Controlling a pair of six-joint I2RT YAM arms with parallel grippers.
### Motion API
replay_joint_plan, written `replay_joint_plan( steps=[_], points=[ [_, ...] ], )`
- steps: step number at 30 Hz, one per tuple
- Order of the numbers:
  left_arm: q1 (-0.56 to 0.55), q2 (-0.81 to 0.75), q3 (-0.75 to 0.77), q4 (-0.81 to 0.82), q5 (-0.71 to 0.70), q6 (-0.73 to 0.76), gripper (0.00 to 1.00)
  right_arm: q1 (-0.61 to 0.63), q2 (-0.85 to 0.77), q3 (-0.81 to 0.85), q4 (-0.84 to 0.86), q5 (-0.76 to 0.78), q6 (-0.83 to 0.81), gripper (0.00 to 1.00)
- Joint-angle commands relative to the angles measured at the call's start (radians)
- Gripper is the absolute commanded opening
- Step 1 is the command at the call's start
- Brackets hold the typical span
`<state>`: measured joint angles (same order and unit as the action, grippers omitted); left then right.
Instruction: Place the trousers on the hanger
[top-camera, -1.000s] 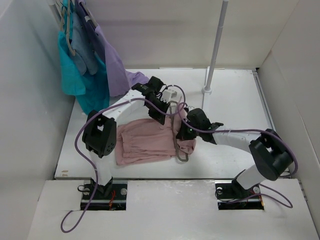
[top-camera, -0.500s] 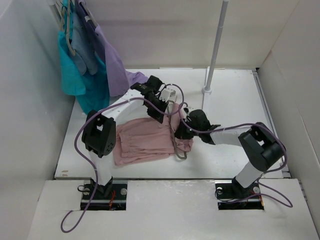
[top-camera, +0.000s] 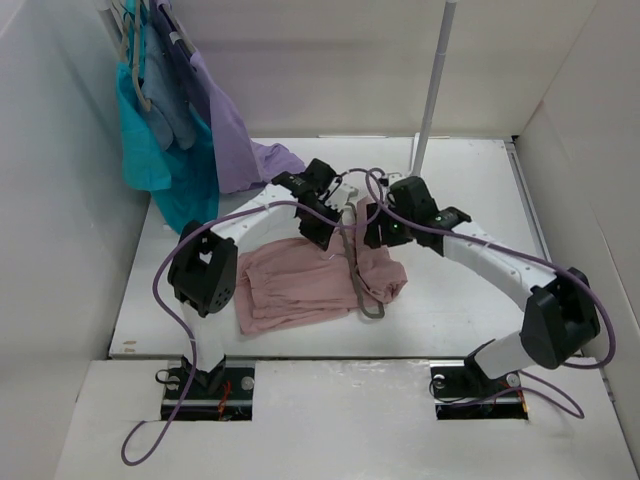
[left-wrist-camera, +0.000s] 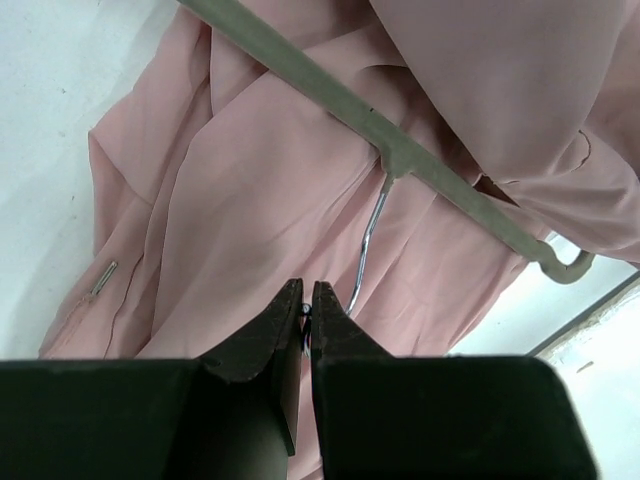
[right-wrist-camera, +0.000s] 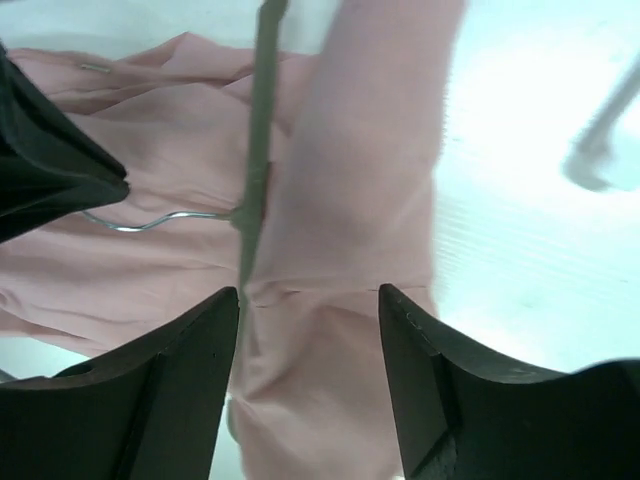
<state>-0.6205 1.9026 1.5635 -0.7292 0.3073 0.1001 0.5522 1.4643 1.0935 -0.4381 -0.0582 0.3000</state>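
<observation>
— Which step is the robot at?

— Draping, by the look of it. The left claw (left-wrist-camera: 305, 310) is pressed together on the thin wire hook (left-wrist-camera: 368, 240) of the hanger (left-wrist-camera: 300, 78), so the frame hangs from that pinch, tilted low over the cloth.

— And the trousers (top-camera: 290, 285)?

— Most of them lie rumpled on the tabletop (top-camera: 470, 190) in front of the two arms. One length is thrown over the hanger's bar. The right wrist view shows a pink band running down just beside the grey bar, and the left wrist view shows a fold hanging over its far end.

— Does the right arm hold anything?

— No. The right claw (right-wrist-camera: 310, 292) is spread wide. The cloth and the bar sit below the gap, and neither finger touches them.

— So how far along is the task?

— Roughly midway, as a judgement. A part is over the bar, but the bulk lies flat on one side and looks unbalanced.

— What does the next move call for?

— Probably the right claw should take a fresh hold on the loose fabric and draw more of it across the bar while the left keeps the hook steady. The fabric is soft and looks slippery, so a lift made too soon could let the draped part slide off. The hook is thin wire and could twist in the pinch.
</observation>
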Motion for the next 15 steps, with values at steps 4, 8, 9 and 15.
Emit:
replay_joint_plan(
  steps=[4,8,9,15],
  points=[
    [-0.012,0.003,-0.016,-0.015,-0.027,0.006,0.00,-0.188,-0.051,0.017,-0.042,0.035,-0.023,0.40],
    [-0.012,0.003,-0.016,-0.015,-0.027,0.006,0.00,-0.261,-0.026,-0.064,0.215,-0.167,0.001,0.09],
    [-0.021,0.003,-0.016,-0.015,-0.027,0.006,0.00,-0.261,-0.006,-0.078,0.276,-0.234,0.014,0.07],
    [-0.021,0.012,0.029,-0.015,-0.027,0.006,0.00,-0.124,0.206,-0.162,0.634,-0.486,0.144,0.00]
  ],
)
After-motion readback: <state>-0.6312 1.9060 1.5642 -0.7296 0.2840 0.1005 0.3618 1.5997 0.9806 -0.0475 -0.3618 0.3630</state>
